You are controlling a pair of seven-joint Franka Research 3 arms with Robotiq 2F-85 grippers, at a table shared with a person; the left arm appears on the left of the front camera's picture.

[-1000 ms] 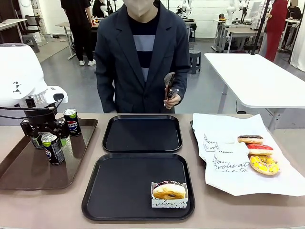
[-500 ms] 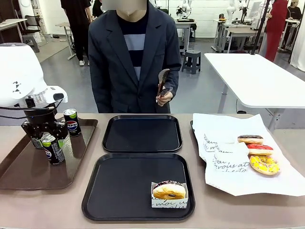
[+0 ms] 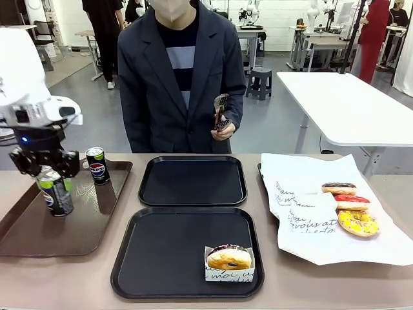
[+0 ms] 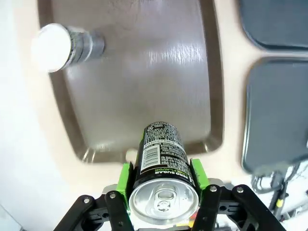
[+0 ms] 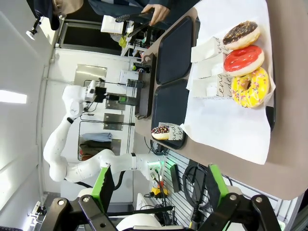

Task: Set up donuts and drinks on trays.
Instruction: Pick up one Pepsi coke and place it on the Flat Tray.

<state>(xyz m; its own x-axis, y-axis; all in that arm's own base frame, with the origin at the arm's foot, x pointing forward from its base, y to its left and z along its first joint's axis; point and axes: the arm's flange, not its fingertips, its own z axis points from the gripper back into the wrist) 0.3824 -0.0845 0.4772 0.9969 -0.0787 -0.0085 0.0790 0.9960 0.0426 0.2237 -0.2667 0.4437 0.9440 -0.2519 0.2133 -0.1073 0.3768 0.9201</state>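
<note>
— Beyond the bench we see a workshop with white tables, and a person in a dark jacket stands at the far side holding tongs upright. What do we have at the left of the frame?

— We have the left hand clamped on the black and green can. In the left wrist view its green pads sit against both sides of that can, above the brown tray. A Pepsi can stands at that tray's upper right corner.

— And the right hand?

— In its own wrist view we see the right hand with its fingers apart and nothing between them.

— Where are the donuts?

— 1 sleeved donut sits in the lower right corner of the near black tray. The far black tray lies just above it in the frame. At the right, 3 lie in a row on white paper: the chocolate donut, the red donut and the yellow-sprinkled donut.
</note>
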